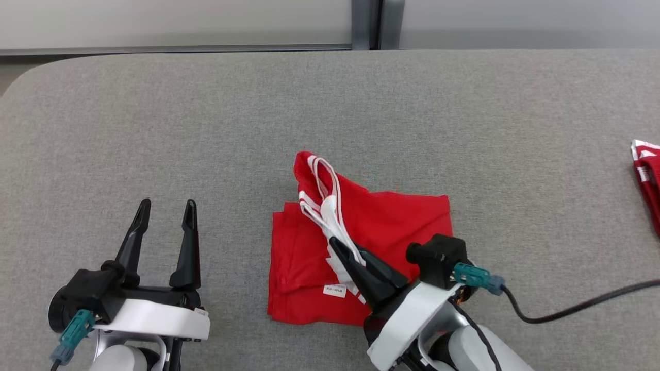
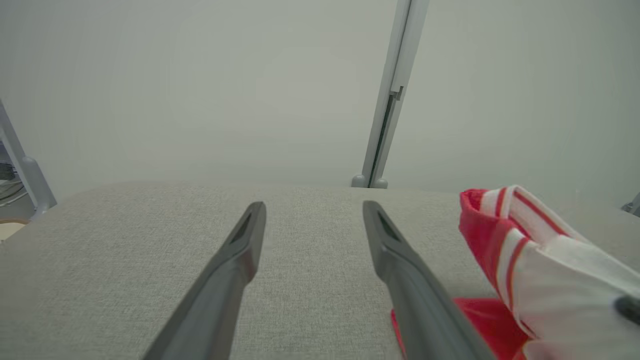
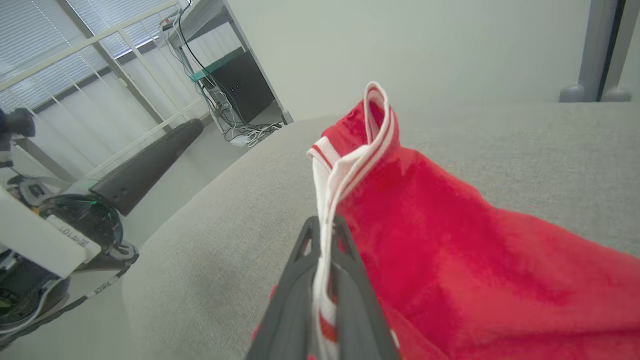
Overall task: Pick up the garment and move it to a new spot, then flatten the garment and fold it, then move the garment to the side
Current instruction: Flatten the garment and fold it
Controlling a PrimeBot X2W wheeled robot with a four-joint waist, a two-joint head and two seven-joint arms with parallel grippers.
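Observation:
The garment (image 1: 381, 226) is red with white striped trim and lies partly folded near the middle of the grey table (image 1: 206, 129). My right gripper (image 1: 337, 246) is shut on its white trimmed edge, and the pinched cloth (image 3: 325, 240) rises between the fingers in the right wrist view, lifted into a ridge. The garment's raised trim (image 2: 520, 235) shows at the right of the left wrist view. My left gripper (image 1: 166, 208) stands open over bare table to the left of the garment, with nothing between its fingers (image 2: 240, 250).
Another red and white cloth (image 1: 647, 175) lies at the table's far right edge. A black cable (image 1: 567, 309) trails from my right wrist across the table. A wall and a grey post (image 1: 368, 23) stand behind the table.

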